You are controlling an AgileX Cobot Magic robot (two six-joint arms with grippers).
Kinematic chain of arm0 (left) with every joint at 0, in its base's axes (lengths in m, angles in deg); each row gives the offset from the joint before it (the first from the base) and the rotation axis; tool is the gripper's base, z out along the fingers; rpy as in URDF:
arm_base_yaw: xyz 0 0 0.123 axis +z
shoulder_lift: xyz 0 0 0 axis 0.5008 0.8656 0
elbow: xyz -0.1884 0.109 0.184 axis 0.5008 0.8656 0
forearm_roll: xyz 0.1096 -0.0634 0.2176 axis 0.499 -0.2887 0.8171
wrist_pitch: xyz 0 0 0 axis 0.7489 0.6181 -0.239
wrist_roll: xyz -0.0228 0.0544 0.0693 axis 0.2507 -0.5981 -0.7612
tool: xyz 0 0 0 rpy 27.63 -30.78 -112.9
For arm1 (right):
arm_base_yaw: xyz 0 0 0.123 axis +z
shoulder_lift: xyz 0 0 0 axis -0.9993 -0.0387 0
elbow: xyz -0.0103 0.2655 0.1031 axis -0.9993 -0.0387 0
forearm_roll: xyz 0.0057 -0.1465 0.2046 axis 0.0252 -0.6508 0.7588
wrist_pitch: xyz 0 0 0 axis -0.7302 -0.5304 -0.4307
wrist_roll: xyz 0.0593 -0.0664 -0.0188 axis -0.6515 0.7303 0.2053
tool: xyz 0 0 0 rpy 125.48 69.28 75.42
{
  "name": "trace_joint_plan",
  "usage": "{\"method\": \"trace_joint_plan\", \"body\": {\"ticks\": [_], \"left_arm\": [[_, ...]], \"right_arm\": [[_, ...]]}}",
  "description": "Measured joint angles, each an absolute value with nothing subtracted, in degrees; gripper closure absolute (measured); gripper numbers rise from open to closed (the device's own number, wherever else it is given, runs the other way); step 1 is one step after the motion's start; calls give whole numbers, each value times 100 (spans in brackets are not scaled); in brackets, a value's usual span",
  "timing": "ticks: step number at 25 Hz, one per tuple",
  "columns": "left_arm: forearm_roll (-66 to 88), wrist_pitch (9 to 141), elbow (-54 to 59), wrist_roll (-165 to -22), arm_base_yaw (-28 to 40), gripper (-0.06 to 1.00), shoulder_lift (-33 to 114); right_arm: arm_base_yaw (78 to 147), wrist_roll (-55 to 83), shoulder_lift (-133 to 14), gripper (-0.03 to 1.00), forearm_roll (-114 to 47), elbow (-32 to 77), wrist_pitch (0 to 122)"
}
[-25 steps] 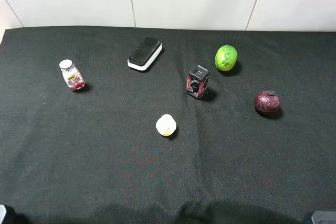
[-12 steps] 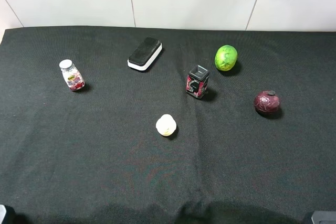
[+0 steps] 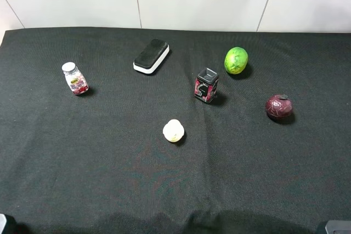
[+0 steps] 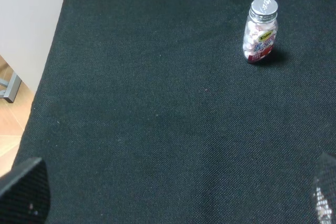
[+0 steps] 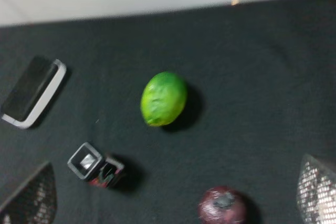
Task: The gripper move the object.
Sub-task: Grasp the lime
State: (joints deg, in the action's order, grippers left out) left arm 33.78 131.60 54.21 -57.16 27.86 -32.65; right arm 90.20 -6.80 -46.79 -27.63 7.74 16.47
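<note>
The green mottled object [image 3: 236, 60] lies on the black cloth at the back right, apart from everything else. In the right wrist view it [image 5: 164, 98] lies ahead of my right gripper [image 5: 176, 196], well beyond the fingertips. That gripper is open and empty, with only its two mesh-patterned fingertips [image 5: 32, 199] showing at the frame's corners. My left gripper [image 4: 173, 198] is also open and empty, well above bare cloth on the left side. Neither gripper shows in the exterior high view beyond small dark bits at the bottom corners.
A maroon ball [image 3: 279, 107] lies right of centre. A black-and-red box [image 3: 207, 85] stands next to the green object. A pale ball [image 3: 173, 130] lies mid-table, a black-and-white eraser [image 3: 151, 56] at the back, a pill bottle [image 3: 75, 78] on the left. The table's left edge [image 4: 52, 51] is near the left gripper.
</note>
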Motion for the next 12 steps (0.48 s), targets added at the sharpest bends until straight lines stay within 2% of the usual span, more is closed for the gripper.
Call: {"method": "trace_joint_plan", "body": {"ticks": [7,12], "left_arm": [[3378,13160,5421,-5716,2786,-5,-3265],[3378,13160,5421,-5716,2786,-5,-3265]], "right_arm": [[9852,-686,-5759,27,-2824,1340,1563],[10199,-696,-6439,27,-2842,1639,1569]]}}
